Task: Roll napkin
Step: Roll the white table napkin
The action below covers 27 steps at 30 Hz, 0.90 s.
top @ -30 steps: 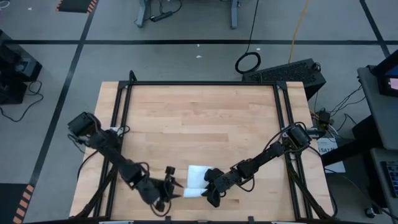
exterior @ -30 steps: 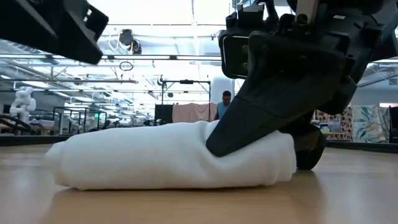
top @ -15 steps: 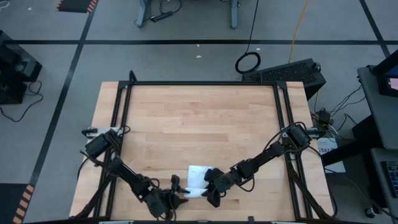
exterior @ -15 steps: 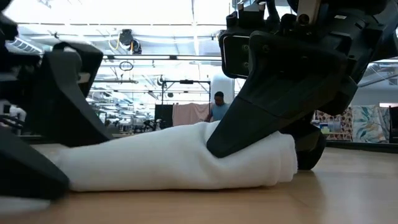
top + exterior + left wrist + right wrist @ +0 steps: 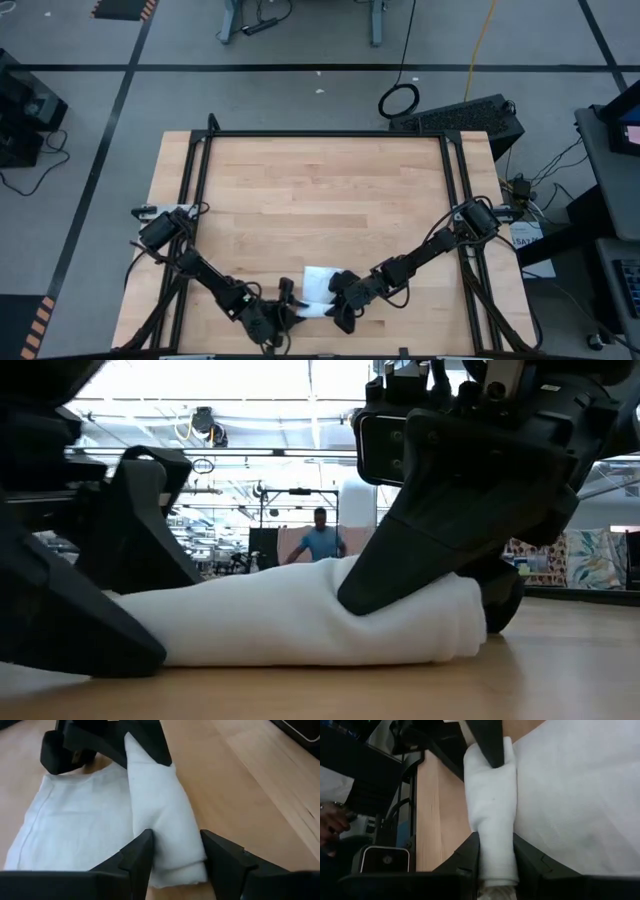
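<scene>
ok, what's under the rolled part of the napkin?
The napkin's roll lies on bare wooden table, its flat unrolled part spread alongside. Left gripper and right gripper straddle its ends. Inside the roll is hidden.
</scene>
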Motion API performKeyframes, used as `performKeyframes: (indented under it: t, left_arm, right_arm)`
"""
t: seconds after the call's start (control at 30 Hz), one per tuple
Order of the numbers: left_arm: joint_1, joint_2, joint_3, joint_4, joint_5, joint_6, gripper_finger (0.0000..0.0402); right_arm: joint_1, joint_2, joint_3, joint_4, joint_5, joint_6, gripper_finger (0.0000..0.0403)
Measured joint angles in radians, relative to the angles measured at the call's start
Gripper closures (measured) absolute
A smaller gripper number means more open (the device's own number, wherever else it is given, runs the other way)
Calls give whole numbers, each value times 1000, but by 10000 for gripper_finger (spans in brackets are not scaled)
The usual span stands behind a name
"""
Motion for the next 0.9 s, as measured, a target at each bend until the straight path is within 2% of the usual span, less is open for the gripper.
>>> performKeyframes:
  t: [0.1, 0.23, 0.27, 0.47, 0.6, 0.73, 0.9]
  left_arm:
    - [8, -8, 0, -7, 20, 8, 263]
    - [25, -53, -2, -33, 102, 27, 355]
    - [29, -68, -3, -47, 124, 26, 367]
    - [56, -139, -3, -189, 196, -76, 366]
    - [73, -148, -3, -202, 289, -112, 366]
    - [83, -148, -3, -194, 330, -141, 364]
    - [89, -148, 3, -193, 331, -129, 363]
  right_arm:
    - [1, 0, -1, 2, -6, -15, 332]
    - [2, -1, -2, 3, -16, -63, 326]
    - [1, -1, -2, 4, -19, -81, 320]
    - [0, -56, -4, -37, -37, -174, 251]
    - [4, -138, -6, -181, -30, -203, 204]
    - [40, -192, -4, -308, 92, -247, 191]
    - [100, -196, -3, -294, 386, -358, 208]
